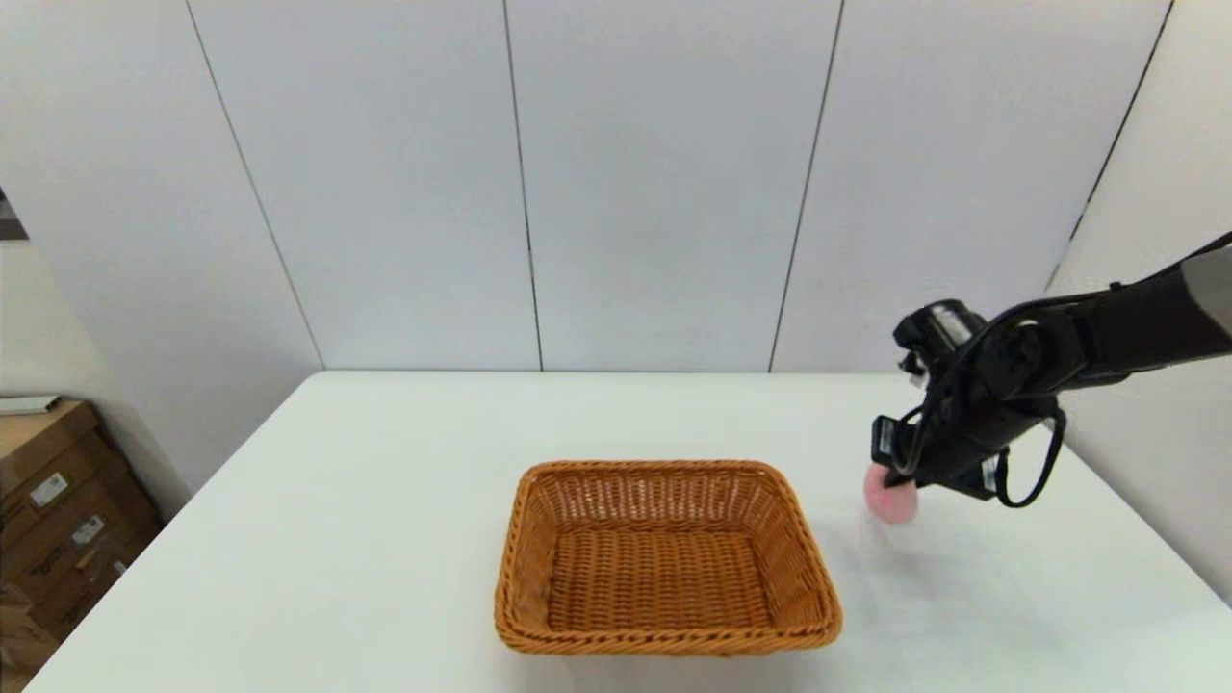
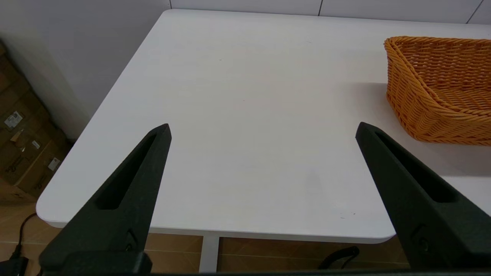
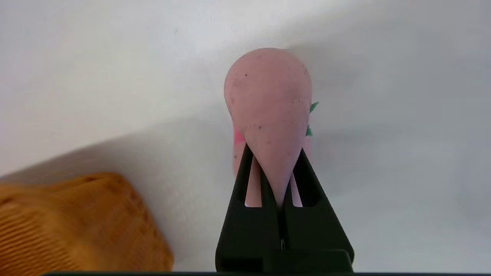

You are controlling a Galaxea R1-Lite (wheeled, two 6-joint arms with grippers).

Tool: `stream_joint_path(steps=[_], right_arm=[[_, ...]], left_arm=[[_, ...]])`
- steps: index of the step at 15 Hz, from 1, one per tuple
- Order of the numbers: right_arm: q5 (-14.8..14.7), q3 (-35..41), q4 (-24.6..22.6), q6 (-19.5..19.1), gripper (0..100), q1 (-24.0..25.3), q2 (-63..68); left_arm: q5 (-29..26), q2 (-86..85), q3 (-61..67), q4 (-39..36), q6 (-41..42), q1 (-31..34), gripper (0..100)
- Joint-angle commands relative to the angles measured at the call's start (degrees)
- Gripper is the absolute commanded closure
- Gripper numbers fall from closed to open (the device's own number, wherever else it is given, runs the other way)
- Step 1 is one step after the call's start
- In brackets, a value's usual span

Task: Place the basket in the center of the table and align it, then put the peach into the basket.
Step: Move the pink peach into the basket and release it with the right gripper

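Observation:
The orange-brown wicker basket (image 1: 664, 558) stands empty in the middle of the white table (image 1: 404, 462), nearer the front edge. To its right, my right gripper (image 1: 890, 486) is shut on the pale-pink peach (image 1: 890, 499), just above the table top. In the right wrist view the peach (image 3: 268, 111) is squeezed narrow between the two black fingers (image 3: 253, 180), and a corner of the basket (image 3: 76, 226) shows beside it. My left gripper (image 2: 262, 130) is held open in front of the table's left part, with the basket (image 2: 441, 88) off to its side.
Cardboard boxes (image 1: 58, 510) stand on the floor left of the table. A white panelled wall runs behind the table. The table's front edge and a leg (image 2: 209, 253) show in the left wrist view.

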Motion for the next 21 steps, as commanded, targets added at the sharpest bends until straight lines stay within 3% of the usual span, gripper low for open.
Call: stream_joint_path(steps=[1, 3, 6, 9, 17, 21], right_arm=[[3.89, -0.1, 4.68, 0.08, 100, -0.31, -13.01], [8.11, -0.1, 8.9, 0.08, 100, 2.51, -18.99], [7.93, -0.19, 11.18, -0.27, 100, 12.17, -23.82], [5.74, -4.14, 12.85, -0.35, 100, 20.96, -20.04], [5.38, -16.19, 13.03, -1.15, 100, 29.75, -0.27], [5.21, -18.12, 13.03, -1.15, 100, 33.53, 4.48]], left_arm=[[0.05, -0.01, 0.02, 0.13, -0.06, 0.0, 0], [0.05, -0.01, 0.02, 0.05, -0.06, 0.0, 0], [0.05, -0.01, 0.02, 0.05, -0.06, 0.0, 0], [0.05, -0.01, 0.02, 0.13, -0.06, 0.0, 0], [0.05, -0.01, 0.02, 0.05, -0.06, 0.0, 0], [0.05, -0.01, 0.02, 0.13, -0.06, 0.0, 0]])
